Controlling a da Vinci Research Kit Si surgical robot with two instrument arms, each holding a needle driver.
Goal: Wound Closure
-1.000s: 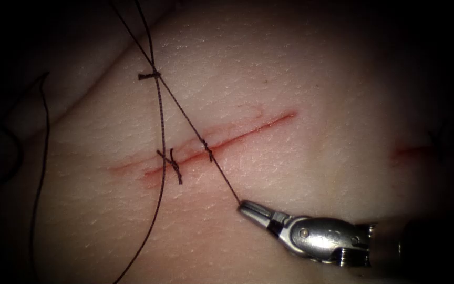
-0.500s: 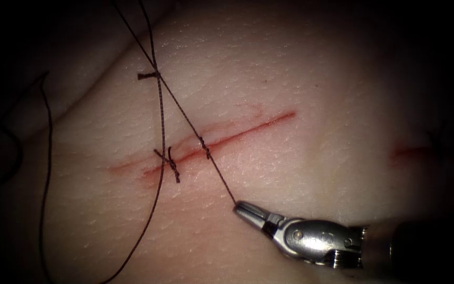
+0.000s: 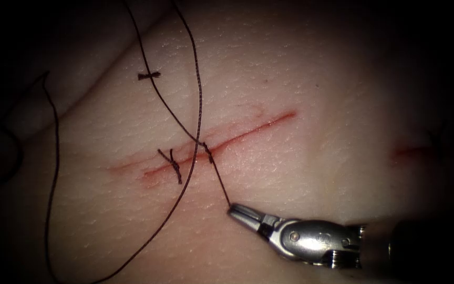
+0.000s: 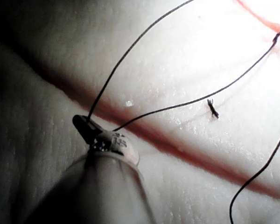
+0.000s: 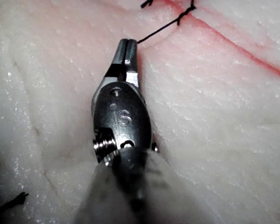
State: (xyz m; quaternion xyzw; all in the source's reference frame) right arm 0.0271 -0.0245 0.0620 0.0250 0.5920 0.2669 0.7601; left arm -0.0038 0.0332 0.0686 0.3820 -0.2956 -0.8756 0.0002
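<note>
Thread [image 3: 198, 105] slack, dark | right gripper [image 3: 232, 209] grasping it | left gripper [image 4: 84, 123] grasping it

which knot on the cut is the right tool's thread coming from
The right-hand knot, from which thread runs to the right tool; the left knot has only cut ends.

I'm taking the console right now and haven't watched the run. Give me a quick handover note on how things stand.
Right gripper: shut on the thread, on the near side of the cut, just below the knot.
Left gripper: shut on the thread's other strands, away from the cut.
Needle: I can't make it out.
Done: one tied stitch with cut ends sits left of the knot; a cut end of thread lies on the tissue.
Left: the cut's right stretch is still unstitched.
</note>
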